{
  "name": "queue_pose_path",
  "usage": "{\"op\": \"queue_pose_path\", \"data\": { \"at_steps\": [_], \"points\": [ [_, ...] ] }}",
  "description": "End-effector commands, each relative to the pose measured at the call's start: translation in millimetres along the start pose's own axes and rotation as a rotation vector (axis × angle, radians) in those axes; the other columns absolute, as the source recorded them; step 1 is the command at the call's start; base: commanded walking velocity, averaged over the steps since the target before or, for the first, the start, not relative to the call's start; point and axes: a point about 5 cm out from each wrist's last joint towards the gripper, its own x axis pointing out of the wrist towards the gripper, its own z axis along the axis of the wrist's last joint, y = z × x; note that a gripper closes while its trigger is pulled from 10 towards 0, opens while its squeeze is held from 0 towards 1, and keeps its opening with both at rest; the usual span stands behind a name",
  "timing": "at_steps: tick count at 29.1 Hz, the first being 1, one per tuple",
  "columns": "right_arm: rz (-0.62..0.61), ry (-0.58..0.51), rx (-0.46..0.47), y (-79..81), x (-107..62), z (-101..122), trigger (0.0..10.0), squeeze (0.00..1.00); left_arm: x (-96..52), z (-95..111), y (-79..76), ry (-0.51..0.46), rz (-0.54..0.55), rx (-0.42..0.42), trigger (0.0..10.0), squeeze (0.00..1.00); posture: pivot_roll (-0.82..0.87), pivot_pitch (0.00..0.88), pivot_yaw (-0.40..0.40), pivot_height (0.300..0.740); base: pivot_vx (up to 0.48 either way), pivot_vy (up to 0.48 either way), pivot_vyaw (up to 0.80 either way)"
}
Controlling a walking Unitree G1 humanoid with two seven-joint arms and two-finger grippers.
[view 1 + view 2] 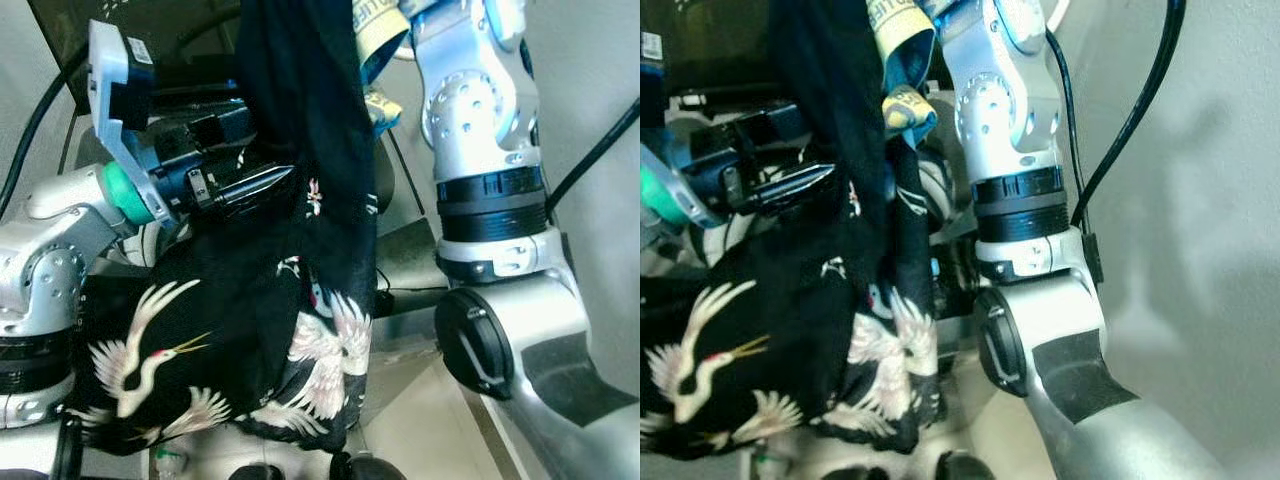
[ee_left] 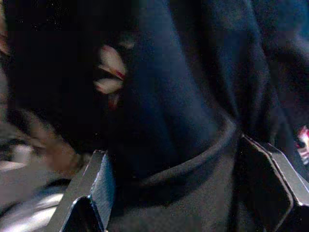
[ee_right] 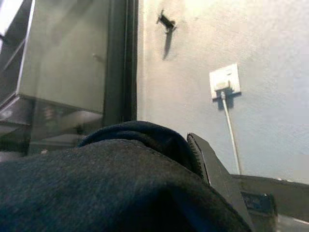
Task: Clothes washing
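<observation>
A black garment printed with white cranes (image 1: 300,330) hangs from high in front of me down to knee height. My right arm (image 1: 480,120) is raised. In its wrist view, dark cloth lies over the right gripper (image 3: 186,145), with one black finger (image 3: 212,166) showing beside the fold, so it looks shut on the garment's top. My left gripper (image 1: 272,180) points sideways into the hanging cloth at chest height. In the left wrist view its two fingers (image 2: 94,188) stand wide apart, with dark cloth (image 2: 183,121) bulging between them.
A yellow and blue strap (image 1: 375,30) dangles near the right wrist. A black cable (image 1: 1125,120) runs along the pale wall (image 1: 1210,200) on my right. A wall socket with a white cord (image 3: 224,79) and a dark glass-fronted unit (image 3: 67,72) are ahead. Beige floor (image 1: 420,420) lies below.
</observation>
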Motion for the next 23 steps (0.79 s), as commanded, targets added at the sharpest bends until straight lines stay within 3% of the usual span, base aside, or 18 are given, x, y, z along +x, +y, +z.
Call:
{"op": "queue_pose_path", "data": {
  "at_steps": [1,6,7,8,10,12,13,14,15,17,18,19,20,21,22,23],
  "points": [
    [0.008,0.030,-0.030,0.4,3.2,-8,10.0,0.00,12.5,-10,-7.8,0.026,-0.118,-0.064,10.0,0.00,0.07,0.077,0.018,0.740,0.000,0.000,0.00],
    [0.011,0.104,-0.075,-3.4,-4.2,-22,10.0,0.00,17.5,-11,-10.2,0.011,-0.172,-0.109,10.0,0.00,0.06,0.078,0.020,0.740,0.000,0.000,0.00],
    [0.064,0.159,-0.098,0.6,-8.5,-32,10.0,0.00,20.4,-16,5.6,0.046,-0.036,-0.078,10.0,0.00,0.06,0.081,0.024,0.740,0.000,0.000,0.00],
    [0.111,0.225,-0.146,6.1,-15.9,-47,10.0,0.00,19.9,-18,36.2,0.069,0.229,-0.036,10.0,0.00,0.06,0.085,0.028,0.740,0.000,0.000,0.00],
    [0.111,0.225,-0.146,6.1,-15.9,-47,10.0,0.00,19.9,-18,36.2,0.069,0.229,-0.036,10.0,0.00,0.06,0.085,0.028,0.740,0.000,0.000,0.00],
    [0.155,0.296,-0.182,15.0,-26.7,-67,10.0,0.00,11.1,-15,75.3,0.100,0.605,0.039,10.0,0.00,0.06,0.087,0.029,0.740,0.000,0.000,0.00],
    [0.155,0.296,-0.182,15.0,-26.7,-67,10.0,0.00,11.1,-15,75.3,0.100,0.605,0.039,10.0,0.00,0.06,0.087,0.029,0.740,0.000,0.000,0.00],
    [0.178,0.300,-0.175,21.4,-29.1,-72,10.0,0.00,2.1,-10,89.9,0.087,0.771,0.038,10.0,0.00,0.06,0.093,0.025,0.740,0.000,0.000,0.00],
    [0.178,0.300,-0.175,21.4,-29.1,-72,10.0,0.00,2.1,-10,89.9,0.087,0.771,0.038,10.0,0.00,0.06,0.093,0.025,0.740,0.000,0.000,0.00],
    [0.254,0.284,-0.137,34.5,-30.9,-76,10.0,0.00,-17.5,-4,108.9,0.062,1.009,0.033,10.0,0.00,0.06,0.093,0.025,0.740,0.000,0.000,0.00],
    [0.254,0.284,-0.137,34.5,-30.9,-76,10.0,0.00,-17.5,-4,108.9,0.062,1.009,0.033,10.0,0.00,0.06,0.093,0.025,0.740,0.000,0.000,0.00],
    [0.300,0.277,-0.127,40.1,-32.3,-77,10.0,0.00,-31.0,-2,116.5,0.068,1.120,0.050,10.0,0.00,0.07,0.093,0.025,0.740,0.000,0.000,0.00],
    [0.300,0.277,-0.127,40.1,-32.3,-77,10.0,0.00,-31.0,-2,116.5,0.068,1.120,0.050,10.0,0.00,0.07,0.093,0.025,0.740,0.000,0.000,0.00],
    [0.334,0.277,-0.116,43.2,-34.4,-78,10.0,0.00,-46.2,2,122.4,0.072,1.228,0.072,10.0,0.00,0.07,0.093,0.025,0.740,0.000,0.000,0.00],
    [0.334,0.277,-0.116,43.2,-34.4,-78,10.0,0.00,-46.2,2,122.4,0.072,1.228,0.072,10.0,0.00,0.07,0.093,0.025,0.740,0.000,0.000,0.00],
    [0.355,0.291,-0.131,44.0,-37.0,-80,10.0,0.00,-58.4,6,127.2,0.084,1.319,0.118,10.0,0.00,0.06,0.092,0.029,0.740,0.000,0.000,0.00]
  ]
}}
